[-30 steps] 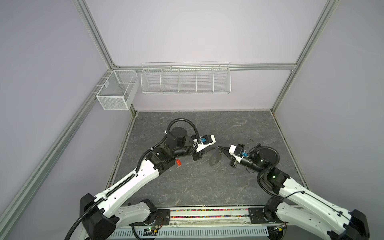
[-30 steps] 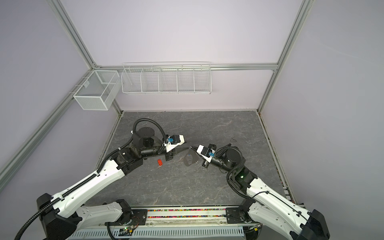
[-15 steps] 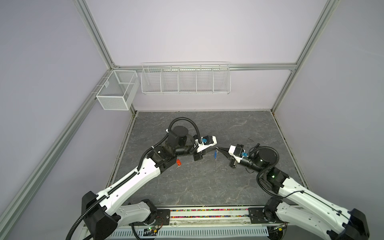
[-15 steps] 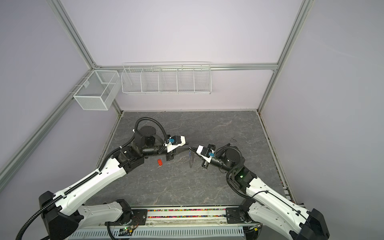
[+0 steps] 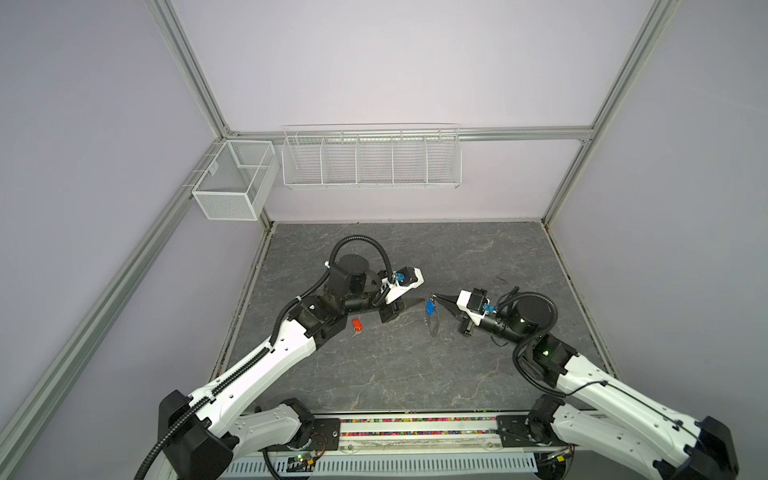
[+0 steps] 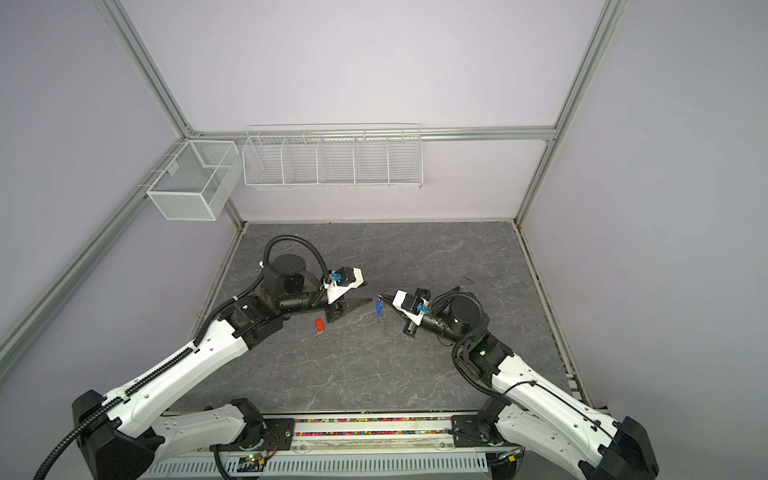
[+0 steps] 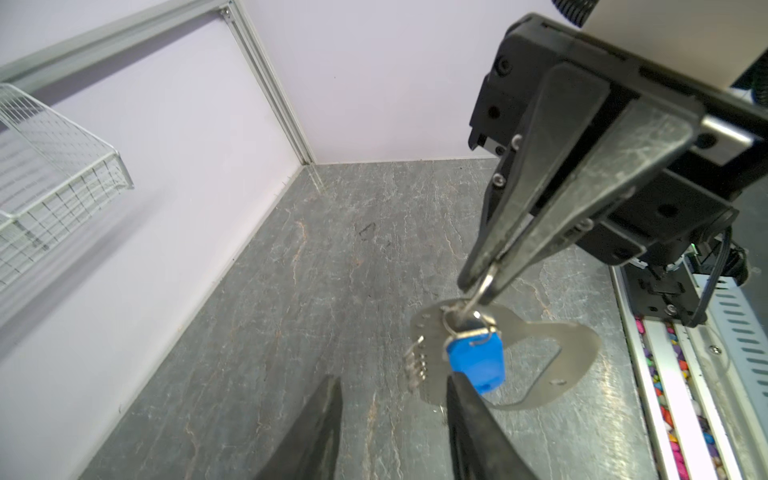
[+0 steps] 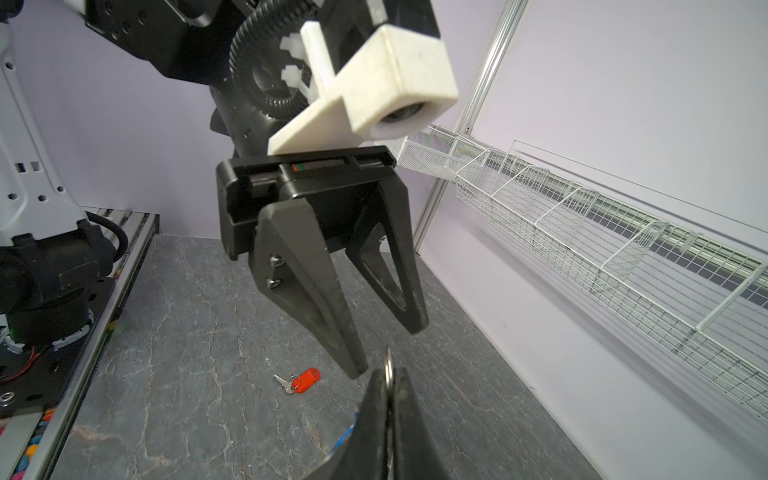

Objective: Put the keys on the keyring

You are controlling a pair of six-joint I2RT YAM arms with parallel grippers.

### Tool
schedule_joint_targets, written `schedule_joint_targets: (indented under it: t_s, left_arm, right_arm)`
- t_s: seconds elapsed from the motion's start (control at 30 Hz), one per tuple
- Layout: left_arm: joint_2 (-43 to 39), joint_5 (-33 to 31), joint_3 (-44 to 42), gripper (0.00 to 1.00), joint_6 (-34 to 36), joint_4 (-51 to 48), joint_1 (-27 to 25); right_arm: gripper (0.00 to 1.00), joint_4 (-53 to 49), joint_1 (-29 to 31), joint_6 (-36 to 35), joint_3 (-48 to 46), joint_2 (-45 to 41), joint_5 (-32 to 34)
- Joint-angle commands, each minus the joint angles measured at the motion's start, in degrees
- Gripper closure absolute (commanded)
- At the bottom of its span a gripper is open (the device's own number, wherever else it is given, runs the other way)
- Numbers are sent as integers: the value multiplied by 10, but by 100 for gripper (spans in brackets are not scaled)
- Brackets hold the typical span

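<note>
My right gripper (image 6: 381,296) is shut on a large silver ring (image 8: 388,360), held up off the floor. From that ring hangs the keyring (image 7: 569,365), a flat grey holder with a cut-out and a row of small rings. The blue-tagged key (image 7: 478,361) hangs against it, its blue tag (image 5: 429,308) showing in both top views. My left gripper (image 6: 366,293) is open just left of the tag, with nothing between its fingers (image 7: 320,419). The orange-red-tagged key (image 5: 356,324) lies on the dark stone floor under the left arm and also shows in the right wrist view (image 8: 305,380).
A white wire basket rack (image 5: 370,160) hangs on the back wall and a white mesh box (image 5: 232,183) on the left wall. A rail with coloured beads (image 5: 415,428) runs along the front edge between the arm bases.
My left gripper has opened wider and now stands apart from the keyring. The holder has swung edge-on to the top views, and the blue tag now hangs in plain sight. The right gripper stays shut.
</note>
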Motion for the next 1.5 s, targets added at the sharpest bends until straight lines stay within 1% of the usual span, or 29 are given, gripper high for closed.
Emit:
schedule_joint_targets:
  t_s: [0.0, 0.13, 0.43, 0.57, 0.8, 1.03, 1.13, 1.17, 1.3, 1.37, 1.47]
  left_arm:
    - [-12, 29, -30, 57, -38, 35, 1]
    - [-4, 71, -57, 57, -65, 87, 1]
    - [33, 132, -61, 59, -95, 149, 0]
    - [45, 147, -57, 60, -97, 149, 0]
    - [62, 153, -48, 66, -99, 138, 0]
    - [63, 152, -45, 86, -94, 128, 0]
    - [59, 144, -28, 98, -67, 90, 0]
    - [59, 142, -17, 100, -52, 62, 0]
    - [72, 119, 51, 100, 20, -86, 0]
    - [79, 95, 86, 100, 50, -153, -2]
    - [90, 66, 126, 100, 80, -215, -5]
  right_arm:
    - [93, 22, -4, 9, 3, 1, -9]
    - [93, 24, -4, 8, 5, 5, -12]
    - [93, 26, -4, 12, 8, 9, -20]
    - [93, 30, -4, 13, 8, 11, -22]
    - [93, 33, -4, 11, 6, 10, -13]
    - [93, 24, -4, 6, 2, 8, -10]
    - [93, 11, -4, 2, -2, 6, -8]
    - [93, 4, -5, 0, -4, 5, -1]
    - [92, 2, -10, 1, -21, 0, 12]
    - [92, 2, -13, 4, -27, 0, 11]
    - [89, 5, -15, 13, -32, 8, 2]
